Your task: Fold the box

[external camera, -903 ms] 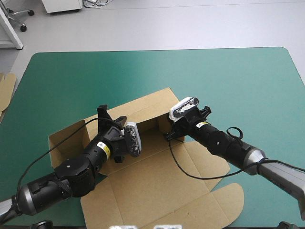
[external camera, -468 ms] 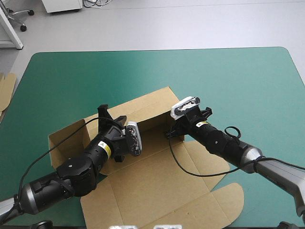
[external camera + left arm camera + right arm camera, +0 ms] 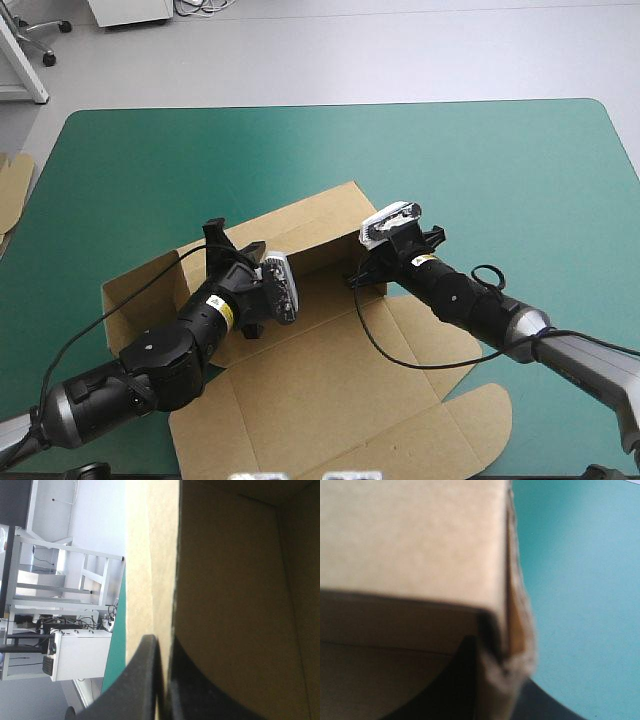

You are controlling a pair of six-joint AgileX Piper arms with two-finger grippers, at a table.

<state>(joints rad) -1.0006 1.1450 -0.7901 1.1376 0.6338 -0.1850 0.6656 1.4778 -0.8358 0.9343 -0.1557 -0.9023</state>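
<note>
High view first: the box sits in the middle and lower middle of the frame on the teal-green table. It is a cut brown sheet, only half built. Its long far wall stands up, running from left of centre up toward the centre of the frame. A side panel spreads out to the left, and I can't tell whether it lies flat or tilts. The lid lies flat, stretching down to the bottom edge, with rounded tabs fanned out at the lower right.

The left gripper comes in from the lower left and sits at the raised wall, left of centre. The right gripper reaches in from the right and meets that wall's right-hand end, just right of centre. At the far left edge of the frame, a slip of spare board shows beside the table.

Left wrist view now: the left gripper has its black fingers all but together, pinching a thin upright edge of the box. The shaded inner face is on one side of them and the paler outer face on the other.

Right wrist view: the right gripper clamps a corner of the box, one finger inside and one outside. The board edge is squeezed between them, and the teal-green cover runs alongside.
</note>
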